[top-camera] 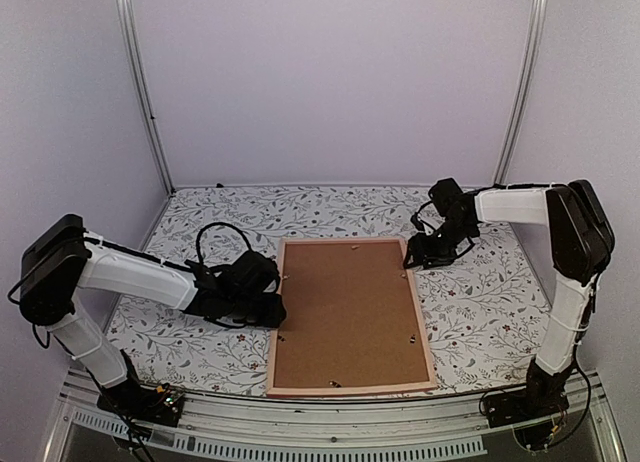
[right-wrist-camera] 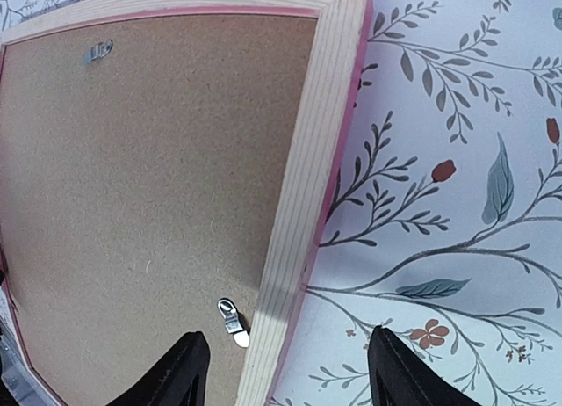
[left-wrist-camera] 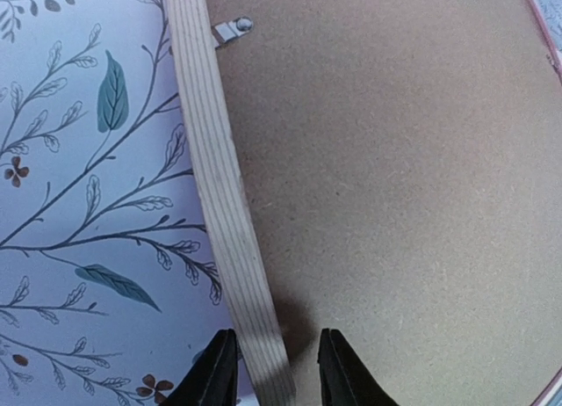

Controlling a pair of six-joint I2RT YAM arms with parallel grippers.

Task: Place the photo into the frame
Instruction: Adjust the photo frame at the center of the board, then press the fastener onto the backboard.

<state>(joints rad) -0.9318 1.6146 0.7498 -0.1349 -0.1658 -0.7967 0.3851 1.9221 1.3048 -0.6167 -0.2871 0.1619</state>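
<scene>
I had the frame (top-camera: 350, 388) lying face down on the flowered table (top-camera: 480, 312), brown backing (top-camera: 348, 312) up. My left gripper (left-wrist-camera: 277, 371) straddled its left rail, jaws narrow, barely slack. My right gripper (right-wrist-camera: 285, 375) spanned the rail near the far right corner, jaws wide, gripping nothing.

The frame (top-camera: 350, 389) is lying flat, back side up, mid-table on the floral table cover (top-camera: 480, 312). Its pale wooden rails, pink along the outer edges, are enclosing a brown hardboard backing (top-camera: 348, 312), with small metal clips (right-wrist-camera: 232, 321) sitting along the inner edge.
</scene>
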